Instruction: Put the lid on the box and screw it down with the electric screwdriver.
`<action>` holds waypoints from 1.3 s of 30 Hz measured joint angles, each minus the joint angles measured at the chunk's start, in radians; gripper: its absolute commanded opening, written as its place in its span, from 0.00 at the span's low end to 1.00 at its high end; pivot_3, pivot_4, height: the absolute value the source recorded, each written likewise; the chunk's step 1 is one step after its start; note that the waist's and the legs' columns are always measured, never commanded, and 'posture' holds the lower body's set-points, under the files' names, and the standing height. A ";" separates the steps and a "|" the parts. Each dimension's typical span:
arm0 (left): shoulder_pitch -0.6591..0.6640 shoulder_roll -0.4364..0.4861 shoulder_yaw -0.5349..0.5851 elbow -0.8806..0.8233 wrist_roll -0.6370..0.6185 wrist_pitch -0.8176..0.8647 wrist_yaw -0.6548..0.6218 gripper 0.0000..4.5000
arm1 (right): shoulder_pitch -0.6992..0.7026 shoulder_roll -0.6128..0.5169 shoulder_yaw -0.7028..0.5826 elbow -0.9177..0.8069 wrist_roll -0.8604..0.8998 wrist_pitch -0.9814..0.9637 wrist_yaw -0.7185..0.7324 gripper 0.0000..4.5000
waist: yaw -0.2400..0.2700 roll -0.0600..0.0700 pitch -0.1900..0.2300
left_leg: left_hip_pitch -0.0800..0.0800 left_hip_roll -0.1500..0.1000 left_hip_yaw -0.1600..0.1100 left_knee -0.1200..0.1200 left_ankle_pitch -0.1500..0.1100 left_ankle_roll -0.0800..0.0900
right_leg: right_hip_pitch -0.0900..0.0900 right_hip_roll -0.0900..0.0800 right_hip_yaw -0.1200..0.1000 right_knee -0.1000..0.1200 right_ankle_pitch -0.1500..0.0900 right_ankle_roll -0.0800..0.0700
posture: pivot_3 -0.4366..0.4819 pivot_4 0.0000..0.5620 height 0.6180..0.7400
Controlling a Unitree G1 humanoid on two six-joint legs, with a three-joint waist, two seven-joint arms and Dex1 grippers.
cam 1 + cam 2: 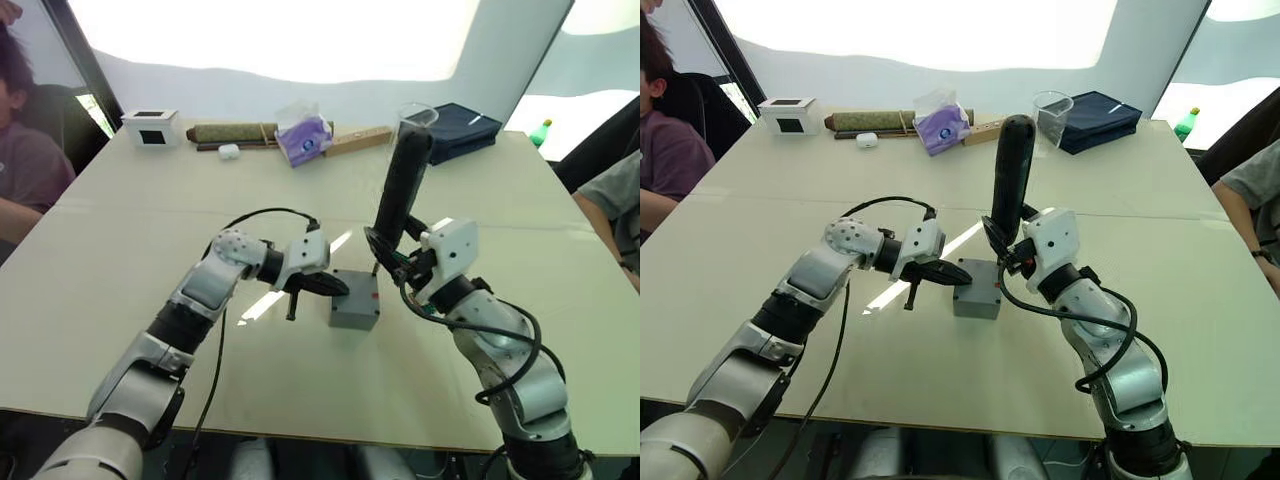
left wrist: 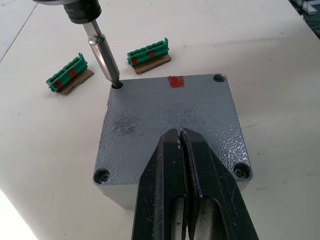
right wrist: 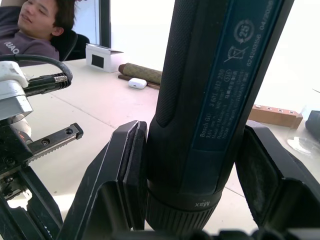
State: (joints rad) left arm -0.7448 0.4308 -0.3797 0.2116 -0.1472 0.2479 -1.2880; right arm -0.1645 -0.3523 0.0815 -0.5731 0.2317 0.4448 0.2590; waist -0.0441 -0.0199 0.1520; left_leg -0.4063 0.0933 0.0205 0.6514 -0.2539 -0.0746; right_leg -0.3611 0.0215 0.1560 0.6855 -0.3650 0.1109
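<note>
The grey lid (image 2: 170,112) sits on the grey box (image 1: 355,300) at mid-table, a red mark (image 2: 175,81) on its right edge. My left gripper (image 2: 181,135) is shut, its black fingertips pressed flat on the lid's top. My right gripper (image 1: 392,252) is shut on the black electric screwdriver (image 1: 400,185), which stands nearly upright. Its metal bit (image 2: 104,57) is set in the lid's far corner screw hole (image 2: 117,85). Screws show in the other corner holes (image 2: 102,175).
Two green terminal blocks (image 2: 67,74) lie to the right of the box. Along the far edge stand a white cube (image 1: 151,127), a rolled mat (image 1: 235,133), a tissue pack (image 1: 304,138), a clear cup (image 1: 1050,112) and a dark blue case (image 1: 462,128). People sit at both table sides.
</note>
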 measured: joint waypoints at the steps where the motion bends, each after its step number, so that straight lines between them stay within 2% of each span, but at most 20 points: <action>1: 0.001 0.000 0.000 0.000 0.001 0.001 0.001 0.00 | -0.003 0.003 0.000 0.006 -0.001 0.000 0.000 0.48 | 0.000 -0.001 -0.001 | 0.000 0.000 0.000 0.000 0.000 0.000 | 0.000 0.000 0.000 0.000 0.000 0.000 | 0.48 0.27 0.99; 27: 0.017 -0.006 0.003 -0.007 0.005 0.001 0.006 0.00 | -0.003 0.021 -0.027 -0.007 0.019 0.022 0.018 0.48 | 0.000 -0.006 -0.008 | 0.001 0.000 0.000 -0.003 0.000 0.000 | 0.001 0.000 0.000 -0.003 0.000 -0.001 | 0.48 0.27 0.99; 29: 0.018 -0.006 0.005 -0.008 0.005 0.000 0.005 0.00 | -0.040 0.016 -0.052 -0.016 0.060 0.079 0.031 0.48 | 0.000 -0.005 -0.007 | 0.000 0.000 0.000 -0.003 0.000 0.000 | 0.000 0.000 0.000 -0.003 0.000 -0.001 | 0.48 0.27 0.99; 31: 0.017 -0.011 0.008 -0.009 0.000 0.001 0.003 0.00 | -0.118 -0.042 -0.064 -0.017 0.104 0.171 0.062 0.48 | 0.000 -0.001 -0.004 | -0.002 0.000 0.001 -0.003 0.000 0.000 | -0.003 -0.001 0.001 -0.002 0.000 -0.001 | 0.48 0.27 0.99; 34: 0.017 -0.016 0.019 -0.010 -0.023 0.018 -0.004 0.00 | -0.251 -0.066 -0.116 -0.028 0.198 0.303 0.070 0.48 | 0.001 0.004 0.003 | -0.005 0.000 0.002 -0.004 0.000 0.000 | -0.008 -0.001 0.001 -0.001 0.000 -0.001 | 0.48 0.27 0.99; 38: 0.016 -0.047 0.071 -0.010 -0.094 0.107 0.011 0.00 | -0.466 -0.062 -0.309 -0.057 0.449 0.523 -0.013 0.48 | 0.005 0.008 0.006 | -0.016 0.000 0.000 -0.004 0.000 -0.001 | -0.018 -0.001 0.000 -0.001 0.000 -0.001 | 0.48 0.27 0.99; 39: 0.009 -0.056 0.094 -0.015 -0.131 0.153 0.017 0.00 | -0.524 -0.102 -0.375 -0.057 0.513 0.631 -0.038 0.48 | 0.008 0.008 0.007 | -0.021 0.000 0.000 -0.003 0.001 -0.001 | -0.021 -0.002 -0.001 -0.001 0.000 -0.001 | 0.48 0.27 0.99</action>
State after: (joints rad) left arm -0.7357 0.3743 -0.2854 0.1965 -0.2782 0.4008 -1.2709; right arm -0.6889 -0.4538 -0.2936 -0.6303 0.7450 1.0755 0.2214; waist -0.0366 -0.0123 0.1586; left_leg -0.4270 0.0937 0.0208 0.6484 -0.2531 -0.0759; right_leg -0.3824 0.0198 0.1553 0.6850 -0.3650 0.1101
